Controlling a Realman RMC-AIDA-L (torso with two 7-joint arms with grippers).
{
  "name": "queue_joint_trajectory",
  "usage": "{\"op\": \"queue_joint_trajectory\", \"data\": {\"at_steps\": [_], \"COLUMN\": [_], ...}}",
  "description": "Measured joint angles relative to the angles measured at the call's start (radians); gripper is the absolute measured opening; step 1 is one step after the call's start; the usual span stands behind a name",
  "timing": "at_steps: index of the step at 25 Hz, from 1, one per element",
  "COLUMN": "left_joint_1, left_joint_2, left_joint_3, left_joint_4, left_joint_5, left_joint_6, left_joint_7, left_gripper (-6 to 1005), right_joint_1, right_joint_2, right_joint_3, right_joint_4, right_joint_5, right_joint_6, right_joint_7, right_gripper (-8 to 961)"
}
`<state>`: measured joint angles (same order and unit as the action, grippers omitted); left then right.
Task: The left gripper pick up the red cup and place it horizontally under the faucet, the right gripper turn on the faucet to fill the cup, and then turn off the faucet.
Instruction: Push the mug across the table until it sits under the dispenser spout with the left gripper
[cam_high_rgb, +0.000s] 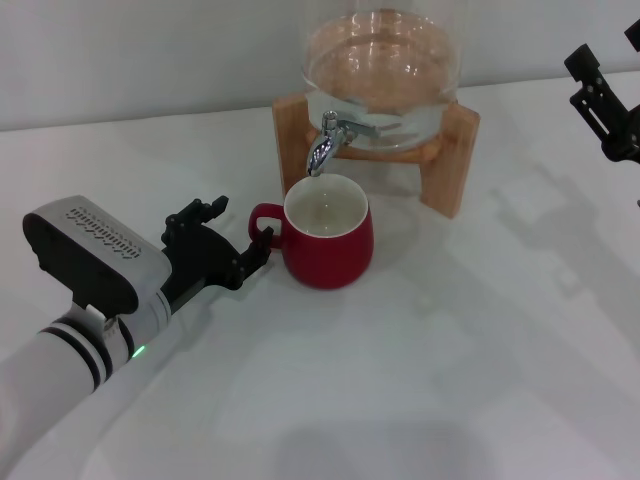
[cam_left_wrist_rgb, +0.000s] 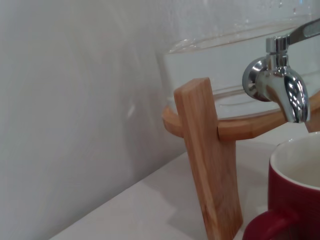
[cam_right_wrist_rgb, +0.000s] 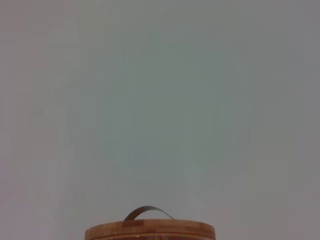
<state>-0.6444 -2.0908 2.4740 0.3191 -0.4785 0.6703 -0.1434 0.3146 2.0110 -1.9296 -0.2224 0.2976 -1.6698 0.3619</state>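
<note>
My left gripper (cam_high_rgb: 245, 262) sits spread at the red cup's (cam_high_rgb: 330, 245) loop handle, seemingly not pinching it; my right gripper (cam_high_rgb: 610, 105) hangs far off, open. The cup stands upright, mouth up, below the faucet (cam_high_rgb: 325, 143), handle toward me: stiff, glazed, likely slippery, breakable

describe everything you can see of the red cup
The squat dark-red ceramic cup has a glossy outside, a white inside and a small loop handle. It stands upright on the white table, mouth up, directly below the down-curved spout of the shiny chrome faucet, with a gap between spout and rim. The inside looks empty. Its handle points toward the left gripper, whose black fingers sit at the handle; whether they touch it cannot be told. The left wrist view shows only part of its rim, inside, red side and handle top.
</note>
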Motion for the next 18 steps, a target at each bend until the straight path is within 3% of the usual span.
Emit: {"op": "queue_joint_trajectory", "data": {"at_steps": [18], "left_joint_1": [0.016], "left_joint_2": [0.0], "left_joint_3": [0.002], "left_joint_4": [0.0], "left_joint_5": [0.0], "left_joint_6": [0.0], "left_joint_7": [0.01], "left_gripper": [707], "right_joint_1": [-0.001], "right_joint_2": [0.0], "right_joint_3": [0.0], "right_joint_4": [0.0], "right_joint_5": [0.0], "right_joint_6": [-0.001], "right_joint_7": [0.0], "right_gripper": [783]}}
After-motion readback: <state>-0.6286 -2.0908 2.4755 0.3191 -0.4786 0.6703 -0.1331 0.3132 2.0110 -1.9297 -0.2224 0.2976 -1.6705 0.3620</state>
